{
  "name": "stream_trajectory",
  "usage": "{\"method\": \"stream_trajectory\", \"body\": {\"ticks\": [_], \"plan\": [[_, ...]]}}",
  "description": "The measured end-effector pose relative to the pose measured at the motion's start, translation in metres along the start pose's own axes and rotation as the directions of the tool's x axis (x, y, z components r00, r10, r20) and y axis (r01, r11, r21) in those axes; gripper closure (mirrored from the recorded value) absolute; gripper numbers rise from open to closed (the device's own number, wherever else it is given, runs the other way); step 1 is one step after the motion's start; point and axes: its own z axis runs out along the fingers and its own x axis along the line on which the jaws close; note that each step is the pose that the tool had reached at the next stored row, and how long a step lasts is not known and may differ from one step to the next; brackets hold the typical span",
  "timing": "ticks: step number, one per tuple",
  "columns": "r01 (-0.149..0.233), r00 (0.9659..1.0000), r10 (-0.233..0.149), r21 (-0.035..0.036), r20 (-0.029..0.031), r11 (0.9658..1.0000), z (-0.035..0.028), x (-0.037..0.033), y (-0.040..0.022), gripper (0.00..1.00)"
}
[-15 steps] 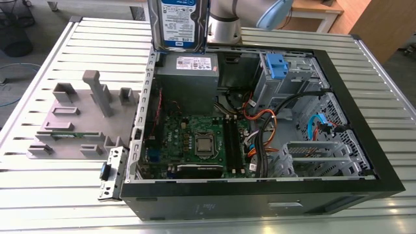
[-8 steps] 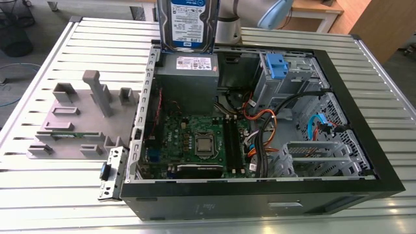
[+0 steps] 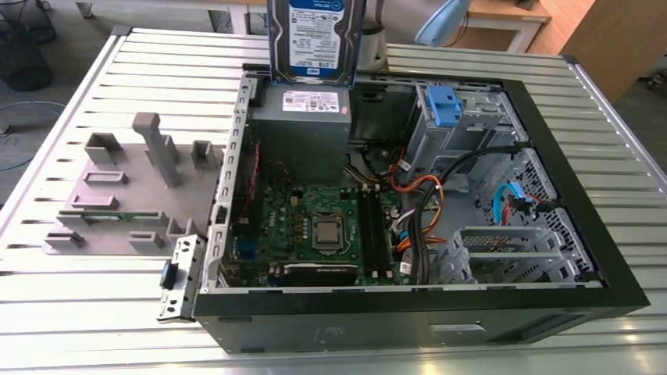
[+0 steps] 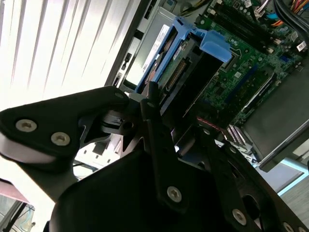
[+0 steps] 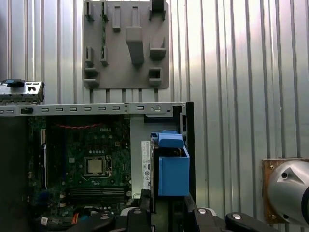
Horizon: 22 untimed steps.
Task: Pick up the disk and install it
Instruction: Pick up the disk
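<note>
High above the far side of the open computer case (image 3: 417, 316), at the upper edge of the exterior view, the disk (image 3: 312, 35) stands on end in the air. Its long axis runs vertical and its white-and-blue labelled face is turned toward that camera. Its lower short edge hangs just over the grey power supply (image 3: 302, 117), which sits in the case's far corner. The first wrist view looks down along the disk (image 5: 172, 166), so its blue carrier frame shows end-on above the power supply and the case's side wall, with the motherboard (image 5: 91, 164) off to one side. In the second wrist view the gripper (image 4: 176, 108) is clenched on the disk (image 4: 161, 50), a black finger (image 4: 157, 135) pressed along each of its flanks. Outside the case, a grey fixture plate (image 3: 136, 183) with upright blocks lies on the slatted metal table (image 3: 610, 101), toward the exterior view's left.
</note>
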Motion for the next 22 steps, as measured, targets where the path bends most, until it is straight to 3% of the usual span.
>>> {"method": "stream_trajectory", "body": {"ticks": [8,22], "plan": [[0.000,1.0000,0.000,0.0000,0.0000,1.0000,-0.0003,-0.0005,-0.0129,0.65],[0.000,1.0000,0.000,0.0002,-0.0039,1.0000,-0.0004,0.0032,-0.0138,0.65]]}}
